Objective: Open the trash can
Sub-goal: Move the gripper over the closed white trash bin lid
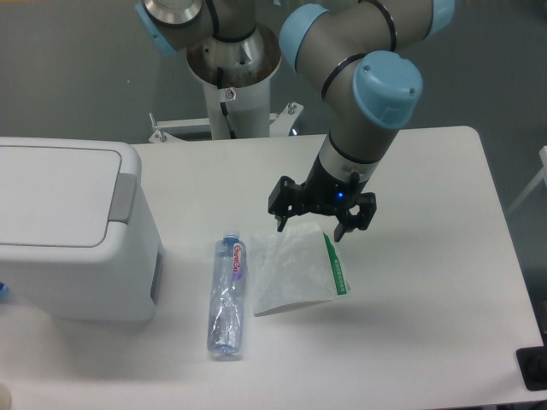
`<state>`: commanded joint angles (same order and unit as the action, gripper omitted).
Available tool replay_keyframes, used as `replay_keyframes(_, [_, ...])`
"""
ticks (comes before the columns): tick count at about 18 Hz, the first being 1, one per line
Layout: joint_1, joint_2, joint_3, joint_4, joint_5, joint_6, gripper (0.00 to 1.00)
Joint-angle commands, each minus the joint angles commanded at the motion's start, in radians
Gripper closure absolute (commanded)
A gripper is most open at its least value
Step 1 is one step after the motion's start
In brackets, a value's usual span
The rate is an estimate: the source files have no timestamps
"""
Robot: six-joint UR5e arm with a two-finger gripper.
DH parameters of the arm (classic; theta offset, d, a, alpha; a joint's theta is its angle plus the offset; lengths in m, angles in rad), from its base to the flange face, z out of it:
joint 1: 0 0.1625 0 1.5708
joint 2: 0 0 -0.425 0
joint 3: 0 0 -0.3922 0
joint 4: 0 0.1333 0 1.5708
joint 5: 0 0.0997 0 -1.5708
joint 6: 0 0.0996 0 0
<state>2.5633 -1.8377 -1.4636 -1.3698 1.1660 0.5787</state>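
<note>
The trash can (73, 231) sits at the bench's (427, 299) left edge, lid closed, its grey tab (125, 199) facing right toward the gripper (309, 225) — well apart, jaws spread and empty above a white plastic bag (291, 269), a bottle (229, 295) lying between.

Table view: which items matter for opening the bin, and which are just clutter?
Belongs to the job:
- trash can, lid shut
- grey tab at its rim
- gripper, open

Just lying about:
- plastic bottle, on its side
- white packet, under the gripper
</note>
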Motion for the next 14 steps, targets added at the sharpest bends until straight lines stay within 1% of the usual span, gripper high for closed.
replay_keyframes(3, [-0.014,0.003,0.031,0.0,-0.02,-0.06,0.0])
replay_keyframes(5, [-0.026,0.024,0.042,0.0,-0.061,-0.082,0.0])
replay_keyframes(6, [-0.038,0.046,0.04,0.0,-0.075,-0.104,0.0])
replay_keyframes(7, [-0.064,0.063,0.035,0.0,-0.075,-0.129,0.0])
replay_keyframes(10, [-0.126,0.075,0.031,0.0,-0.074,-0.158,0.0])
replay_keyframes(12, [-0.184,0.087,0.026,0.002,-0.063,-0.193,0.0])
replay_keyframes(14, [-0.204,0.11,0.005,0.002,-0.063,-0.206,0.0])
